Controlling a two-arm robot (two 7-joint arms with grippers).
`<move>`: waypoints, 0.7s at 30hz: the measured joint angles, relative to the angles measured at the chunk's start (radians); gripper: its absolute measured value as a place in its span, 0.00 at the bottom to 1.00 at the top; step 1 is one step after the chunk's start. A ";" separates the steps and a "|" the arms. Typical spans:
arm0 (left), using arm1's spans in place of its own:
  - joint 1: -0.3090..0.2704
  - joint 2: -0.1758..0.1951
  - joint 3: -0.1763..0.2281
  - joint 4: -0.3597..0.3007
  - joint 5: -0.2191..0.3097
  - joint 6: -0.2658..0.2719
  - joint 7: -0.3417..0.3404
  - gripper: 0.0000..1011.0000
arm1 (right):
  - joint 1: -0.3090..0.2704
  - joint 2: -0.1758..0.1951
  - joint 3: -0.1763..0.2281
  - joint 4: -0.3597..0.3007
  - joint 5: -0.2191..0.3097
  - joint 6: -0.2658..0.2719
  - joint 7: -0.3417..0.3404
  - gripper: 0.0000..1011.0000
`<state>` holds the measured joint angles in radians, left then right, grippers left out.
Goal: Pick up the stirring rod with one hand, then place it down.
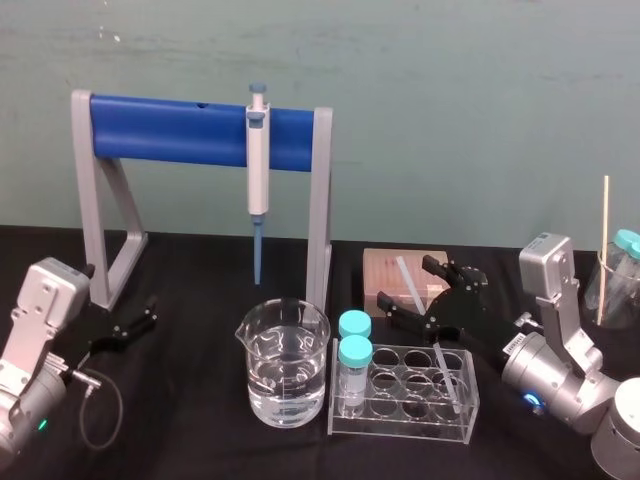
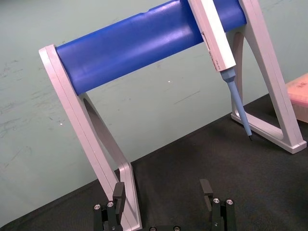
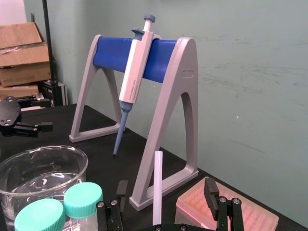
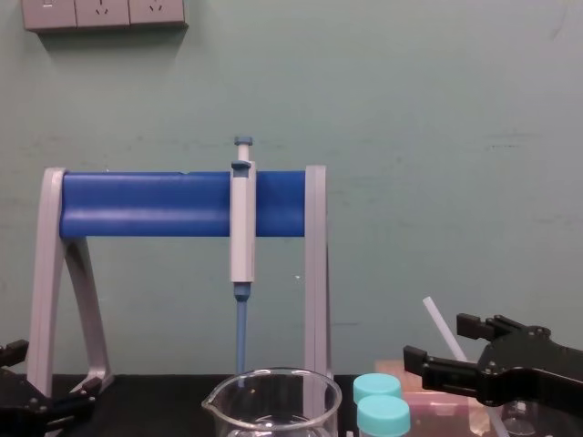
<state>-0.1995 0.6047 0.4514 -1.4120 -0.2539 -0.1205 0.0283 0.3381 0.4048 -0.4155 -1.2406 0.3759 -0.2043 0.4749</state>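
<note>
Right hand (image 1: 415, 290) hangs open and holds nothing, the stirring rod (image 1: 447, 378) leans in the clear rack (image 1: 400, 425) just beside it, and the left hand (image 1: 148, 312) rests open far off.

One stirring rod (image 1: 446, 370), one pipette (image 1: 258, 160), two claws (image 1: 408, 283).

Desk (image 1: 190, 400) open L of beaker (image 1: 283, 365); R end effector (image 1: 408, 284) boxed by rack (image 1: 420, 412), vials (image 1: 354, 352), stand leg (image 1: 320, 200), tip box (image 1: 392, 270) behind.
</note>
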 joint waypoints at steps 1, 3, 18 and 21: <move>0.000 0.000 0.000 0.000 0.000 0.000 0.000 0.99 | 0.000 0.000 0.000 0.000 0.000 0.000 0.000 0.99; 0.000 0.000 0.000 0.000 0.000 0.000 0.000 0.99 | 0.000 0.000 -0.001 0.000 0.001 0.000 0.000 0.99; 0.000 0.000 0.000 0.000 0.000 0.000 0.000 0.99 | 0.001 0.001 -0.002 0.000 0.003 0.001 0.000 0.83; 0.000 0.000 0.000 0.000 0.000 0.000 0.000 0.99 | 0.001 0.001 -0.002 0.000 0.003 0.001 0.000 0.72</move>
<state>-0.1995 0.6047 0.4514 -1.4120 -0.2539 -0.1205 0.0283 0.3393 0.4062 -0.4177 -1.2408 0.3787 -0.2029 0.4747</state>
